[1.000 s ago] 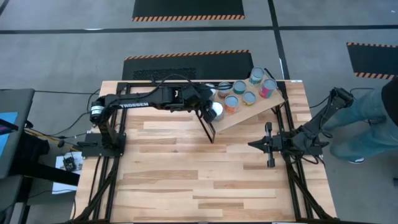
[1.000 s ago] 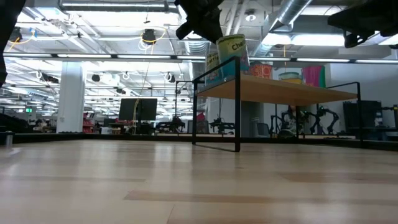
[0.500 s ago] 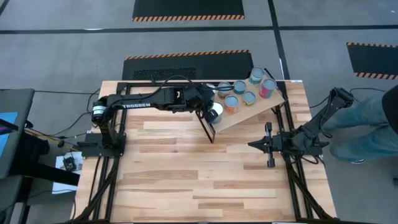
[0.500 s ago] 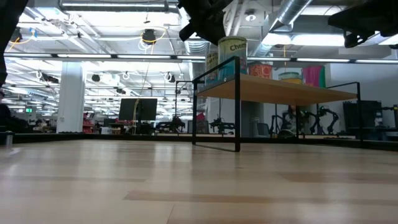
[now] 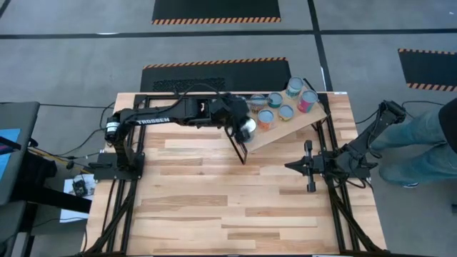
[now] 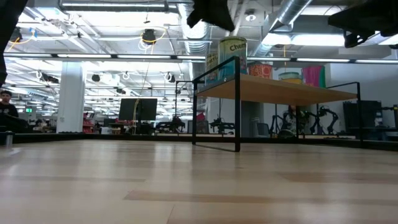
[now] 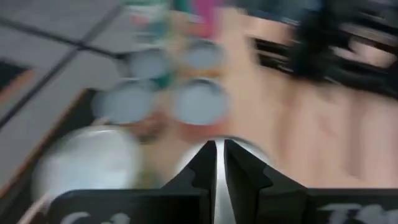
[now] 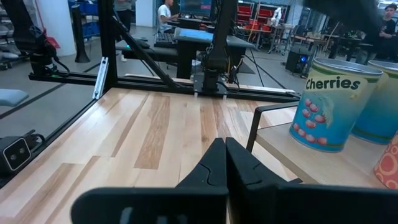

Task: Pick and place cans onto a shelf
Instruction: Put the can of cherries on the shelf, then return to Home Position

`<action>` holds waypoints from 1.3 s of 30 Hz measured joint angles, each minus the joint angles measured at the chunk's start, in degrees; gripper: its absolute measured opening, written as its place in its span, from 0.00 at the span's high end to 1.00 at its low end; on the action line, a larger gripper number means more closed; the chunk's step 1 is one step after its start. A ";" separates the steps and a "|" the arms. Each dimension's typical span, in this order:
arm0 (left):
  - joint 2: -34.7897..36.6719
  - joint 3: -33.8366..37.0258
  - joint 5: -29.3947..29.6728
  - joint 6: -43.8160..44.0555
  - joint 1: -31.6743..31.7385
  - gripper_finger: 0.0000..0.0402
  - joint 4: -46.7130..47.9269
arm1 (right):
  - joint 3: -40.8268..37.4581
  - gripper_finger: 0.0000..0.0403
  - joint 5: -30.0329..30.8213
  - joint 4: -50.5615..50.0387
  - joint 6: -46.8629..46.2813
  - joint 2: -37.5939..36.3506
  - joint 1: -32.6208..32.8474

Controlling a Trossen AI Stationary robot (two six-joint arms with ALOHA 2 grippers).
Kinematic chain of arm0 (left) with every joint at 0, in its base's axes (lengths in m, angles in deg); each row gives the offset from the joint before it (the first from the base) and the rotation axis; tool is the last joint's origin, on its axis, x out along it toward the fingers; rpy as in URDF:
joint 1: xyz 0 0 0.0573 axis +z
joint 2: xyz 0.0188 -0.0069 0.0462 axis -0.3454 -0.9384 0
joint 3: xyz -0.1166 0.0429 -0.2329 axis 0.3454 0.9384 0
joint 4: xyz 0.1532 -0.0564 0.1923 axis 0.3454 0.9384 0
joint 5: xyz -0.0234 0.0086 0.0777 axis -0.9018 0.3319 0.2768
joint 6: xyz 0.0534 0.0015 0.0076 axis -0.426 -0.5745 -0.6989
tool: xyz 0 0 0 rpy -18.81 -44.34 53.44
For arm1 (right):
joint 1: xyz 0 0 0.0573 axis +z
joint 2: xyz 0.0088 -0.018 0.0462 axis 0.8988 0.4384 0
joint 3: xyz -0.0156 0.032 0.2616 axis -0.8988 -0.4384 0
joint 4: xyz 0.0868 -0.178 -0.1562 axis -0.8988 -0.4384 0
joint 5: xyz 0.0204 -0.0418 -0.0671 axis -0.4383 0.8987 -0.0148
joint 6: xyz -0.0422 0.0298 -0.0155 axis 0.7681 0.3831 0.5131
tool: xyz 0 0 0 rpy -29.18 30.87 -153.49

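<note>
The plywood shelf [image 5: 296,123] stands slanted on a black frame at the table's far right; it also shows in the low view [image 6: 280,91]. Several cans stand on it. The nearest, a teal can [image 6: 233,57] with a silvery lid [image 5: 249,128], stands upright at the shelf's left corner. My left gripper [image 5: 239,123] is shut and hovers just above this can, as the low view [image 6: 212,11] and the blurred left wrist view [image 7: 219,163] show. My right gripper [image 5: 308,166] is shut and waits over the table's right side. Its wrist view [image 8: 224,158] shows a "Cherries" can [image 8: 329,106].
Other cans [image 5: 285,103] crowd the shelf's far part. The shelf's black frame leg [image 5: 239,150] reaches onto the bare planks in the middle of the table [image 5: 214,193]. A person [image 5: 428,143] stands beyond the table's right edge.
My left gripper has risen off the teal can and shifted a little toward the table's right, over its lid. The can, tilted a second ago, now stands upright on the shelf's left corner.
</note>
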 joint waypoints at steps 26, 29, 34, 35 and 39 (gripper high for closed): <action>-3.93 0.39 0.85 -4.10 -1.00 1.00 0.32 | 0.00 0.99 -0.04 -0.07 -0.42 0.00 0.09; -3.93 0.39 1.77 -4.14 -1.00 1.00 0.29 | 0.00 0.99 -0.04 -0.01 -0.42 0.00 0.09; -3.93 0.35 2.11 -4.55 -0.98 1.00 0.23 | 0.00 0.99 -0.04 -0.01 -0.43 0.00 0.09; -3.93 0.35 2.13 -4.75 -0.94 1.00 0.20 | 0.00 0.99 -0.04 -0.01 -0.42 0.00 0.09; -3.75 0.35 3.34 -6.05 -0.98 1.00 -0.56 | 0.00 0.99 -0.02 -0.01 -0.37 0.00 0.09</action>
